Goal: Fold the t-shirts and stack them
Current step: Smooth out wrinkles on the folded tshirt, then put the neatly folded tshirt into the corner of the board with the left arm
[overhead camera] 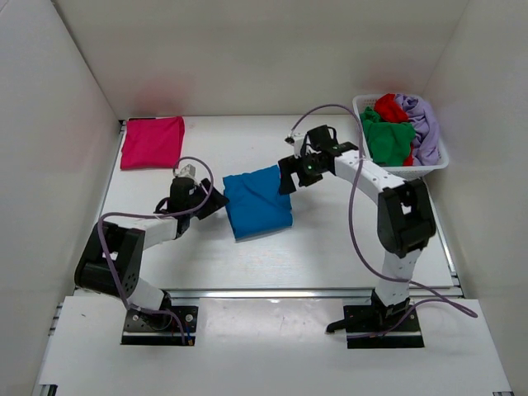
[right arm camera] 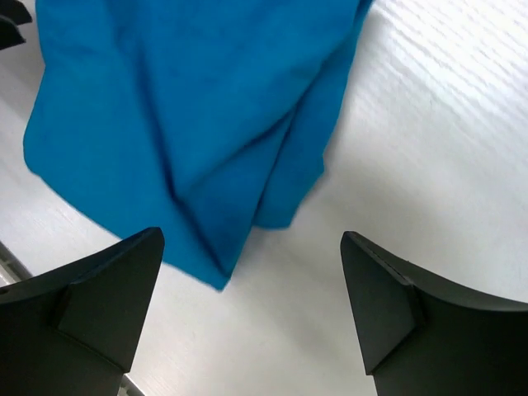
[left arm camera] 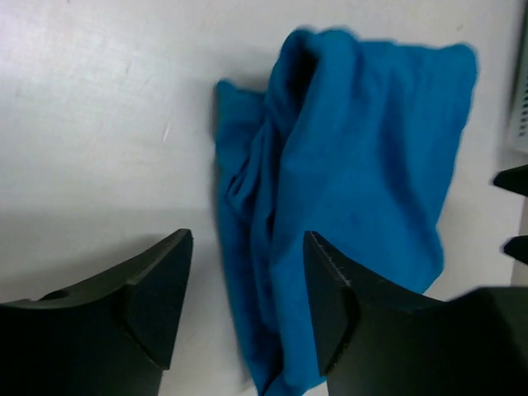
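1. T-shirts, five in all, shared the white tabletop: two lay flat on it and three sat bundled in the one white basket at the upper right of the overhead view.
2. The blue t-shirt lay at the centre between the two arms, folded into a rough rectangle. In the left wrist view its left edge was bunched into ridges.
3. The pink t-shirt lay folded at the upper left, well apart from the blue one.
4. In the basket were a green t-shirt, a red t-shirt and a lavender t-shirt, all crumpled and unfolded.
5. The left fingers stood apart just over the blue shirt's bunched edge and gripped nothing. The right fingers were spread wide near its upper right corner, also empty.
6. The blue shirt's fold looked complete, so stacking seemed to be the step in hand. The next move would likely call for the left arm alone to grip the left edge, through all layers, and carry the shirt to the upper left onto the pink one without letting it fall open.
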Robot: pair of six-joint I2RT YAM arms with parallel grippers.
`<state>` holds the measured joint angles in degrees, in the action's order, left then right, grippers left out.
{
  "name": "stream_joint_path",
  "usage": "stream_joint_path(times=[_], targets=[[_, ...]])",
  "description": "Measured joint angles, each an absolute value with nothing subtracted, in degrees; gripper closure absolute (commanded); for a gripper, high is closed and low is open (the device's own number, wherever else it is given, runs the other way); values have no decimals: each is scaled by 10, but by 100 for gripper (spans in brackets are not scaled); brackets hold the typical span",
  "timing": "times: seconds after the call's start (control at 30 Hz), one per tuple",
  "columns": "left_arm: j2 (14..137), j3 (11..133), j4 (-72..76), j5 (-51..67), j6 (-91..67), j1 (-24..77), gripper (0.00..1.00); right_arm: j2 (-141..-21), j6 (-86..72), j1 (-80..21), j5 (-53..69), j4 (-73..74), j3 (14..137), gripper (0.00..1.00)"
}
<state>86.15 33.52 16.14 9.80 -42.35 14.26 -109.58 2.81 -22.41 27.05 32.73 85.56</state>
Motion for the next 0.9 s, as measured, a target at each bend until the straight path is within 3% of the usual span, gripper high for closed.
stream_joint_path(times=[0.07, 0.3, 0.33, 0.37, 0.43, 0.47, 0.6, 0.9], targets=[[854, 329, 138, 96, -422, 144, 27, -1057, 23, -221, 261, 313, 814, 13], [848, 354, 94, 161, -430, 137, 27, -965, -20, -207, 257, 243, 718, 12], [847, 363, 90, 173, -433, 137, 27, -949, -39, -209, 245, 221, 696, 1], [843, 371, 88, 184, -437, 139, 26, -932, -61, -215, 229, 199, 673, 1], [826, 384, 91, 199, -448, 148, 17, -896, -106, -235, 187, 147, 623, 1], [817, 392, 90, 203, -450, 155, 1, -879, -132, -249, 163, 124, 602, 1], [796, 446, 82, 212, -424, 189, 1, -853, -203, -276, 111, 73, 582, 1], [767, 463, -6, 156, -354, 189, 2, -775, -230, -208, 73, 81, 557, 1]])
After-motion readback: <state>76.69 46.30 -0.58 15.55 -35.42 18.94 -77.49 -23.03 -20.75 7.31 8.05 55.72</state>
